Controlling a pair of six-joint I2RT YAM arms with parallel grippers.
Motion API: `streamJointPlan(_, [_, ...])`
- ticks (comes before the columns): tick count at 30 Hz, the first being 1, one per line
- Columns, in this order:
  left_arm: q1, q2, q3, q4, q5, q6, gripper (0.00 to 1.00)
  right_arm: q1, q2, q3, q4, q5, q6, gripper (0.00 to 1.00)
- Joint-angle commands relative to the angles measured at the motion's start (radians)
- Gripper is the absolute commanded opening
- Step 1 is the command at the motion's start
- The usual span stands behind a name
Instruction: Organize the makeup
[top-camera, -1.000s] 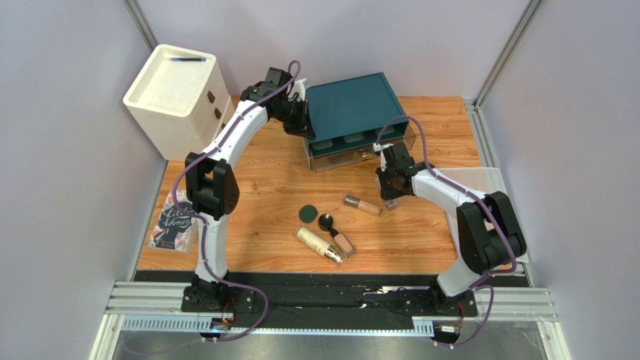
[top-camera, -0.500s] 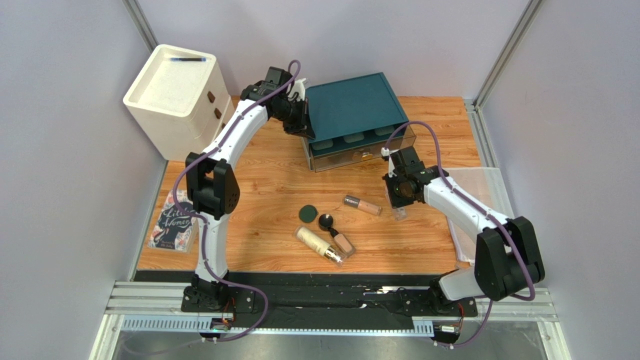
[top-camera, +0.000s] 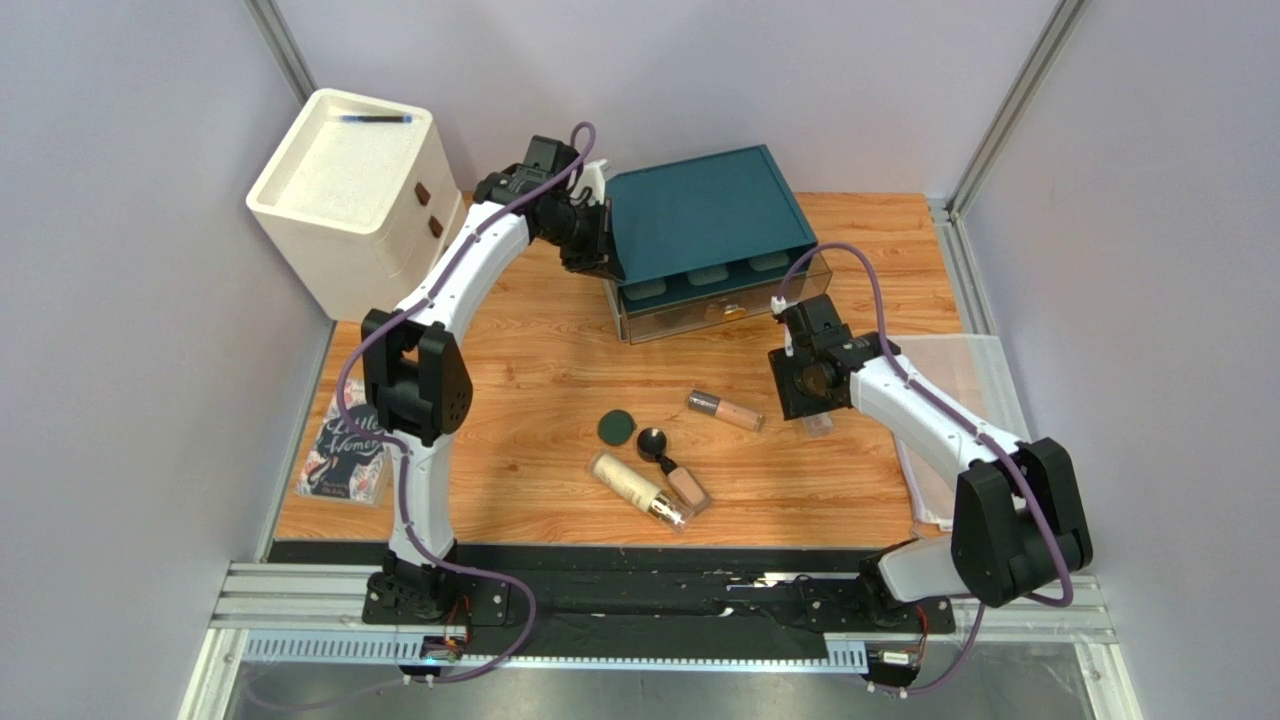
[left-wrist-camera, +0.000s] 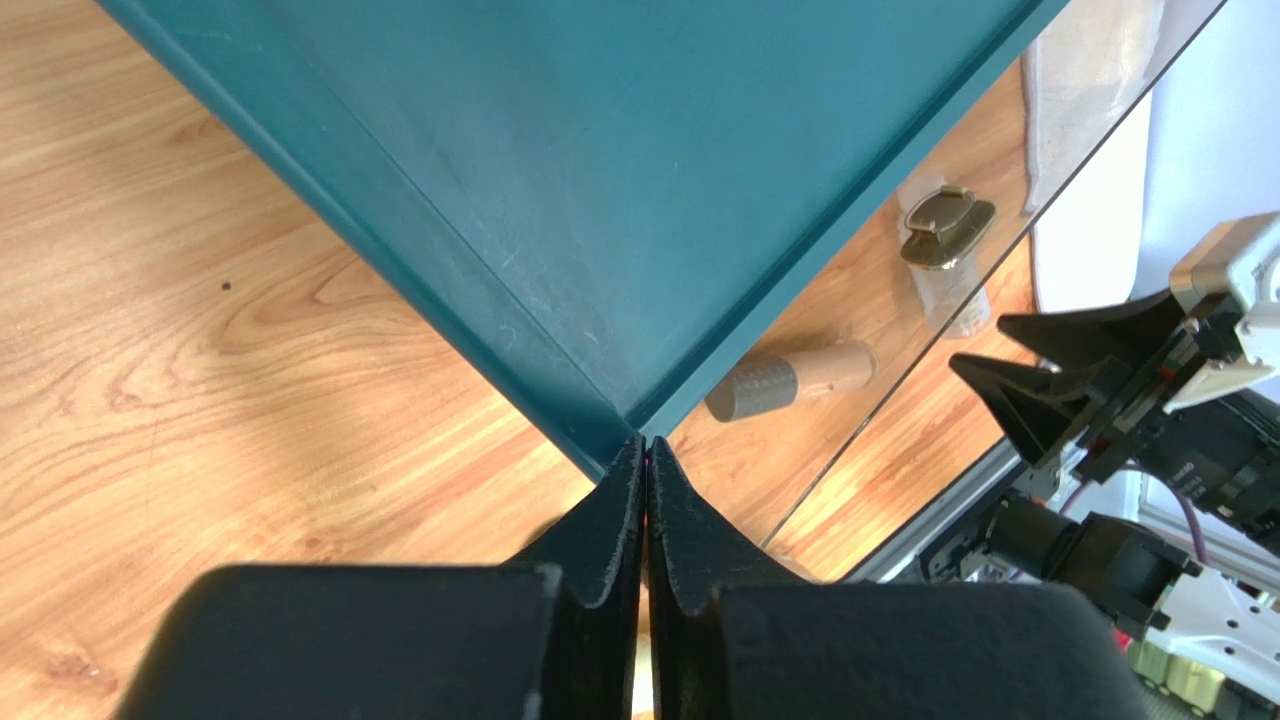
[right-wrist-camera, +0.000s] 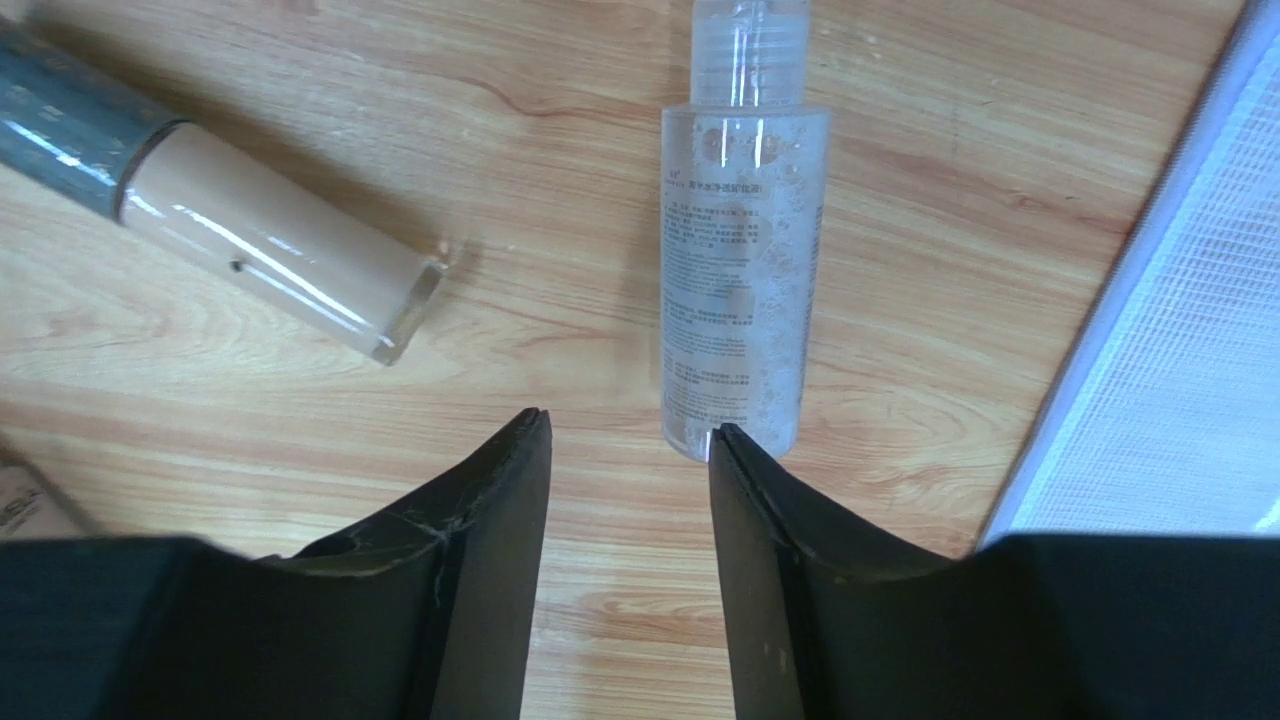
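Several cosmetics lie mid-table: a dark-green compact (top-camera: 615, 429), a small black jar (top-camera: 652, 443), a cream bottle (top-camera: 636, 489), a tan tube (top-camera: 687, 485) and a beige foundation tube (top-camera: 724, 408), which also shows in the right wrist view (right-wrist-camera: 256, 240). A clear bottle (right-wrist-camera: 744, 285) lies just ahead of my right gripper (right-wrist-camera: 628, 435), which is open and empty; the right fingertip is at the bottle's base. In the top view this gripper (top-camera: 813, 402) hangs right of the foundation tube. My left gripper (left-wrist-camera: 646, 444) is shut, its tips against the corner of the teal organizer (left-wrist-camera: 631, 165).
The teal organizer (top-camera: 706, 210) has a clear drawer (top-camera: 721, 308) open toward the front, with a tan tube (left-wrist-camera: 789, 380) seen through it. A white cabinet (top-camera: 353, 188) stands at the back left. A pink book (top-camera: 346, 447) lies at the left edge. A white mesh sheet (top-camera: 962, 368) lies at the right.
My right gripper has drawn away from the clear drawer, moving right and nearer, and now sits over the clear bottle. The left arm has barely shifted at the organizer's corner.
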Motion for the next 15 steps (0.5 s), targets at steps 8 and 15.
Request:
streamJointPlan(8, [0.000,-0.054,0.010,-0.009,0.016,0.021,0.04,-0.077,0.204,0.037,0.094,0.082,-0.017,0.51])
streamJointPlan(15, [0.000,-0.056,0.038,-0.027,0.036,0.036,0.04,-0.119,0.322,0.075,0.099,0.018,-0.029,0.41])
